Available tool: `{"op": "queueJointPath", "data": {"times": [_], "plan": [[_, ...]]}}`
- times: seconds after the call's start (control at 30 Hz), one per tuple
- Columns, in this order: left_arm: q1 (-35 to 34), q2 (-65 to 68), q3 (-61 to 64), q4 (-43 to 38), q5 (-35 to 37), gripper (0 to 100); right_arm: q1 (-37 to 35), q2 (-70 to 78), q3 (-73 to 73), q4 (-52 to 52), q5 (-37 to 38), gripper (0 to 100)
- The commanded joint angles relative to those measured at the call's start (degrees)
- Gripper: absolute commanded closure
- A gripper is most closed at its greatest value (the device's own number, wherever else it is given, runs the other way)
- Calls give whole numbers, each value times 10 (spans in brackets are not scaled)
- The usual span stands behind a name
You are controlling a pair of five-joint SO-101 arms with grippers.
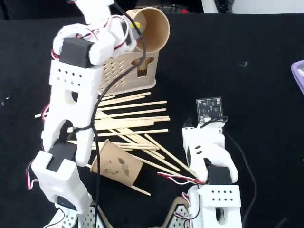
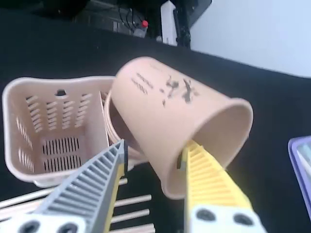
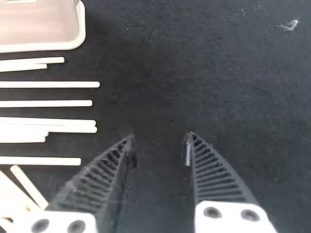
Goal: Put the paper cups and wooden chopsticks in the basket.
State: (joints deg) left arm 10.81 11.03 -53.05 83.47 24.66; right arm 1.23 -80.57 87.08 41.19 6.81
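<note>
A black table (image 1: 256, 95) carries two white robot arms. The left arm (image 1: 71, 109) stretches from the near left corner to the far side. The right arm (image 1: 209, 156) sits folded at the near right.

A pale slotted basket (image 1: 128, 76) stands upright at the far left of centre. Just above its far right edge, the left gripper (image 2: 154, 148) stands open around the wall of a brown paper cup (image 1: 154, 28) near the rim. This cup is tipped on its side in the air.

A second cup (image 1: 116, 166) lies on its side near the left arm, touching the near end of the chopsticks (image 1: 137, 118). These lie scattered between basket and cup.

The right gripper (image 3: 159, 141) hangs spread apart over bare table, right of the chopsticks, holding nothing.

A purple container (image 1: 298, 76) shows at the right edge.
</note>
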Motion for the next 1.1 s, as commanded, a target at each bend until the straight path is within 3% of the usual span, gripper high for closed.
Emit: {"op": "queueJointPath", "data": {"times": [0.0,0.3,0.67,1.07], "plan": [[-28,-4,-36,-29,3,801,8,-7,-3,-13,-1,832],[-33,-4,-36,-61,3,800,8,-7,-3,-13,-1,832],[-34,22,-6,-178,2,800,9,-7,1,-17,-1,832],[-34,-32,-36,-123,0,800,8,-7,1,-18,0,832]]}}
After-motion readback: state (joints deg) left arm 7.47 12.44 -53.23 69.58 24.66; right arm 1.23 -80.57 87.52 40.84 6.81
